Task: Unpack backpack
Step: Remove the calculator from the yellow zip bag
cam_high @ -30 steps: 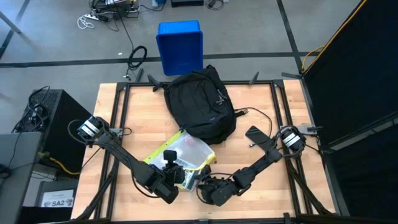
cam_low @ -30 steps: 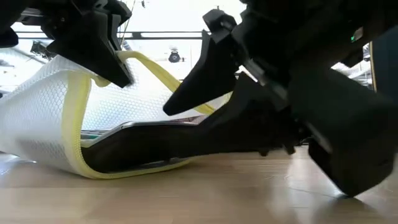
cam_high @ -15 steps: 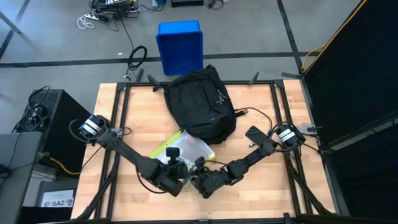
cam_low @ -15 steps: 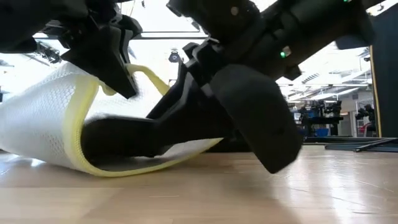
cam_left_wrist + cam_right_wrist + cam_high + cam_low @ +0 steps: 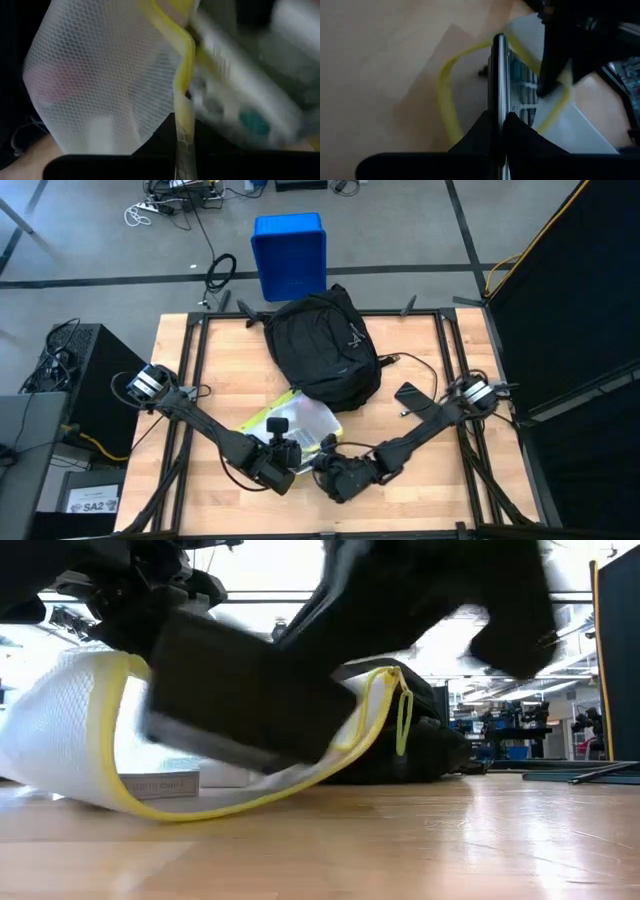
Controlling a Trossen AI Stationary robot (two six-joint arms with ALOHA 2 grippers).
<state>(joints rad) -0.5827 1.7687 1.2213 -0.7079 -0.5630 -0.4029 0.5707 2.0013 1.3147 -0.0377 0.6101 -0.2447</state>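
Overhead looks down; low, wrists close; all share mesh pouch (image 5: 300,425).

Black backpack (image 5: 322,348), white honeycomb-mesh pouch (image 5: 70,730) with yellow trim, blue bin (image 5: 289,254)

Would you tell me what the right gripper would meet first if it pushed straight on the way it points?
Probably the mesh pouch itself: the right gripper, shut on a flat calculator-like device, points into its yellow-edged opening.

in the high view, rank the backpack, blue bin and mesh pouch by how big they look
1. backpack, clearly the largest.
2. blue bin, though it sits on the floor beyond the table, farther from the camera, so it may look smaller than it is.
3. mesh pouch, partly hidden by the grippers, so unsure against the bin.
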